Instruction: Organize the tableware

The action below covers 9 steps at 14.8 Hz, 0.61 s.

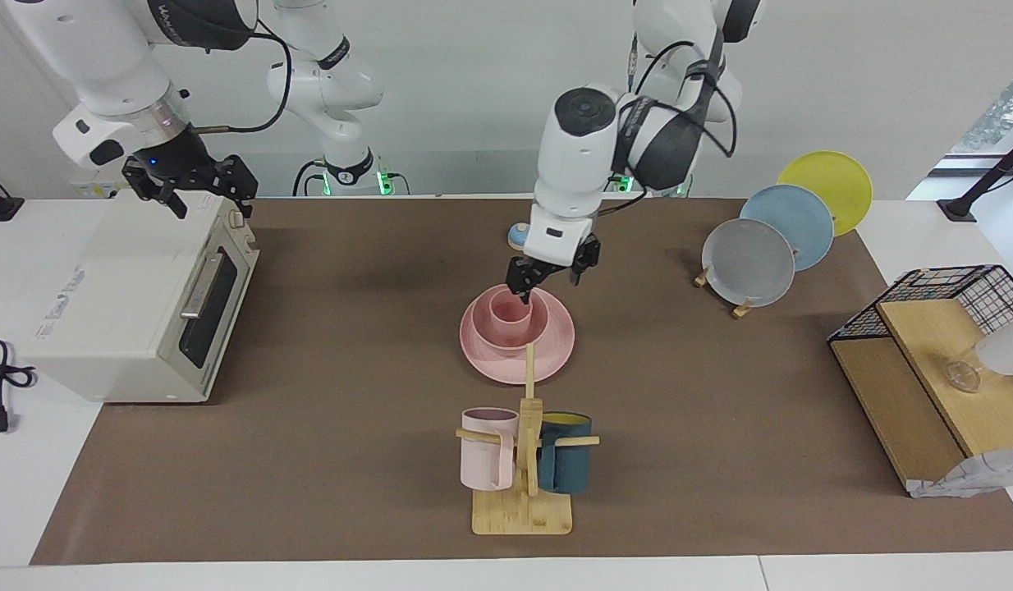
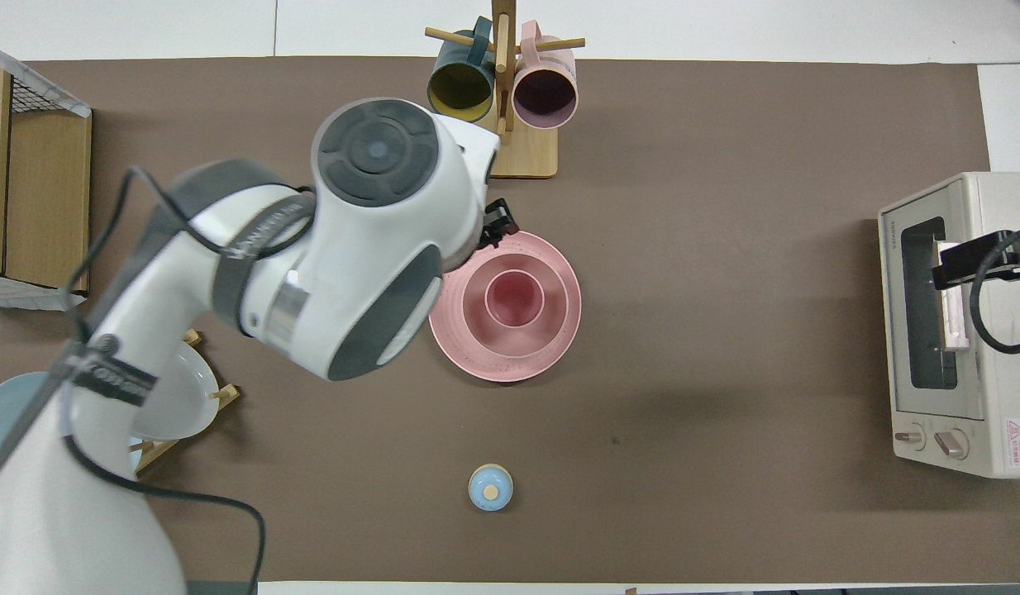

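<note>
The pink plate (image 1: 492,361) (image 2: 469,347) lies at the middle of the brown mat. The pink bowl (image 1: 480,324) (image 2: 557,318) sits on it, and the pink cup (image 1: 506,316) (image 2: 515,299) stands upright in the bowl. My left gripper (image 1: 549,283) is open and empty above the stack, with one fingertip (image 1: 523,295) high over the plate's edge. In the overhead view the left arm hides most of it; only a black part (image 2: 498,221) shows. My right gripper (image 1: 190,185) (image 2: 973,256) waits open over the toaster oven.
A wooden mug rack (image 1: 523,501) (image 2: 522,157) with a pale pink and a teal mug stands farther from the robots than the stack. The toaster oven (image 1: 137,304) is at the right arm's end. Grey, blue and yellow plates (image 1: 749,263) and a wire shelf (image 1: 925,386) are at the left arm's end. A small blue lidded jar (image 2: 490,487) is near the robots.
</note>
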{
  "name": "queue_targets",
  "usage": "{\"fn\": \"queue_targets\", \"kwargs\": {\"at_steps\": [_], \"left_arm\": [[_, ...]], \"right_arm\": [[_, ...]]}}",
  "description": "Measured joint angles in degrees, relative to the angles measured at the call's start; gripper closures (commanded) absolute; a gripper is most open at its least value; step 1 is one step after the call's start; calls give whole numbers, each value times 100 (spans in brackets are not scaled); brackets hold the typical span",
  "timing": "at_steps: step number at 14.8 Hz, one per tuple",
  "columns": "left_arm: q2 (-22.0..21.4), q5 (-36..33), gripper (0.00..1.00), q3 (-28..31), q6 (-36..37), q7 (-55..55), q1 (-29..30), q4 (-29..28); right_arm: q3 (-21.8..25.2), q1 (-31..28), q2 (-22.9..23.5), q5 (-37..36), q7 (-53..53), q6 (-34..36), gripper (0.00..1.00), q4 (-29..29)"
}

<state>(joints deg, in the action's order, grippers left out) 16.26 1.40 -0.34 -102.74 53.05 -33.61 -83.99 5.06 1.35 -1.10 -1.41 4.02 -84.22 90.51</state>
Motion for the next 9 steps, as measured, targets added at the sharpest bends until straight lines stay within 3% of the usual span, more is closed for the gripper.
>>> {"fn": "queue_targets", "kwargs": {"at_steps": [6, 9], "left_arm": [[-1049, -1, 0, 52, 1419, -2881, 1850, -53], [-1404, -1, 0, 57, 1627, -3997, 2546, -343]], "right_arm": [[0, 0, 0, 0, 0, 0, 0, 0], [0, 0, 0, 0, 0, 0, 0, 0]]}}
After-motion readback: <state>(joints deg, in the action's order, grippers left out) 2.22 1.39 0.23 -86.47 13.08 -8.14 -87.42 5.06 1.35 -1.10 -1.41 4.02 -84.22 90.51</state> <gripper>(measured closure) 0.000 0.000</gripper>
